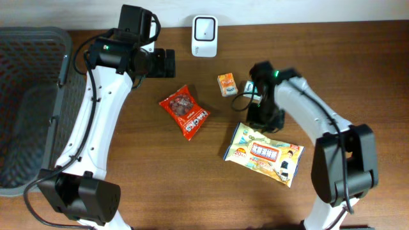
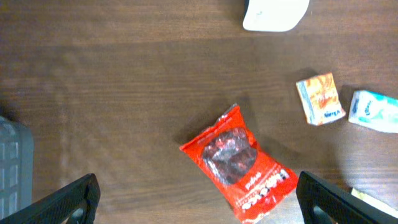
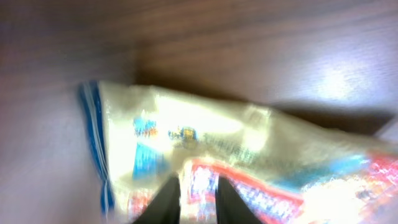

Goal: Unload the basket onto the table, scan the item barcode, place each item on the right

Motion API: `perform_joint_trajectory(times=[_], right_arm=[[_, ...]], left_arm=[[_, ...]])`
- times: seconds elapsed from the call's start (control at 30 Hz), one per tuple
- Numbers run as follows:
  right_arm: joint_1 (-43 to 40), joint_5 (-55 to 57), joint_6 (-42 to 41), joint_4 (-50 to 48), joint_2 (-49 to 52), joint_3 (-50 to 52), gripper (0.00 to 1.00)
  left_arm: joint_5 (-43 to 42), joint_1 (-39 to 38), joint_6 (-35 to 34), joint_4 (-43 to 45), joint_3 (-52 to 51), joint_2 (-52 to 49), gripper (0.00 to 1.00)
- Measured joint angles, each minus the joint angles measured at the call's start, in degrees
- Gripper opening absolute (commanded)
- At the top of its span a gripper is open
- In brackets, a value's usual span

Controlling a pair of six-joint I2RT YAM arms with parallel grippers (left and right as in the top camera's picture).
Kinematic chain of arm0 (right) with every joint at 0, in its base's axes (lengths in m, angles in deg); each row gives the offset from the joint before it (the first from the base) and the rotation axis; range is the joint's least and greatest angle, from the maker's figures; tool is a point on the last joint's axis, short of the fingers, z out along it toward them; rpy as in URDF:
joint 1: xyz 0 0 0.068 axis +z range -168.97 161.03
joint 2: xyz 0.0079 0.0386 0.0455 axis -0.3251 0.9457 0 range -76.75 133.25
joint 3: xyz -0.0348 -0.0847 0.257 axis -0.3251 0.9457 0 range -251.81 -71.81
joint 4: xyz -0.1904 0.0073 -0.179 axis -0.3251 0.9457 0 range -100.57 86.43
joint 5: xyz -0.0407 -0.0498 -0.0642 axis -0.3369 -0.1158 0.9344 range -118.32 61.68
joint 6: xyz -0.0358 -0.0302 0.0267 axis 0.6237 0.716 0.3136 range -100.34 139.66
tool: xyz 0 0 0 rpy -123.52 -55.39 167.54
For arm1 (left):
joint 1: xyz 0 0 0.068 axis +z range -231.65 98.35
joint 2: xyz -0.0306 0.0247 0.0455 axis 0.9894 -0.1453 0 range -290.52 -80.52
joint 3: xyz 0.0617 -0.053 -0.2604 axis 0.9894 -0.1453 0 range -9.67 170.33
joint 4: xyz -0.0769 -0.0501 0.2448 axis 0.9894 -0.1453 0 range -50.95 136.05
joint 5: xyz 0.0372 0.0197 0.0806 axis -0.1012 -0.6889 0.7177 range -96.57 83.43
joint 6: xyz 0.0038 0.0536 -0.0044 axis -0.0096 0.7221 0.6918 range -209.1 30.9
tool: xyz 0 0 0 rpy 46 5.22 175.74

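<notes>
On the table [image 1: 358,70], R of centre: my R pincer [image 1: 259,119] sits at the top edge of the yellow snack pack [image 1: 265,153]. The pack lies flat on the wood, well apart from the white scanner [image 1: 204,27] at the far edge. In the wrist view the fingers [image 3: 168,199] show only a narrow gap over the pack's film. The pic is blurred, so I cannot tell if they pinch it or just touch. My L pincer [image 1: 165,62] hangs spread wide, holding nothing, near the scanner.

Risks (my judgement):
- Grip on thin film edge only: pack may slip out or droop on lift.
- No barcode visible from here, so I could show the wrong face to the scanner.
- Glossy film crumples under the pinch: code may wrinkle and give no read.
- A hanging pack could sweep the orange box [image 1: 227,84] or the pale-blue pack [image 2: 373,112] on the way, as both lie just beside my R arm.
- L arm crowds the scanner, so there is a clash risk if both approach.

Count:
- scanner x1
- basket [image 1: 38,38] x1
- yellow snack pack x1
- red pouch [image 1: 185,112] x1
- orange box x1
- pale-blue pack x1
- items total: 4
</notes>
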Motion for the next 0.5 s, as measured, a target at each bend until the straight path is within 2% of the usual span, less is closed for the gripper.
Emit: perform_joint_trajectory(times=[0.07, 0.17, 0.33, 0.4, 0.47, 0.5], right_arm=[[-0.8, 0.4, 6.0, 9.8, -0.7, -6.3, 0.26], [0.7, 0.4, 9.3, 11.1, -0.9, 0.0, 0.25], [2.6, -0.8, 7.1, -6.3, -1.0, 17.2, 0.27], [2.4, -3.8, 6.4, -12.3, -2.2, 18.3, 0.27], [2.3, -6.4, 8.2, -23.8, -2.6, 17.6, 0.27], [2.0, -6.4, 10.2, -23.2, -2.4, 16.7, 0.29]], left_arm=[[0.0, 0.0, 0.0, 0.2, 0.0, 0.0, 0.99], [0.0, 0.0, 0.0, 0.2, 0.0, 0.0, 0.99], [0.0, 0.0, 0.0, 0.2, 0.0, 0.0, 0.99], [0.0, 0.0, 0.0, 0.2, 0.0, 0.0, 0.99], [0.0, 0.0, 0.0, 0.2, 0.0, 0.0, 0.99], [0.0, 0.0, 0.0, 0.2, 0.0, 0.0, 0.99]])
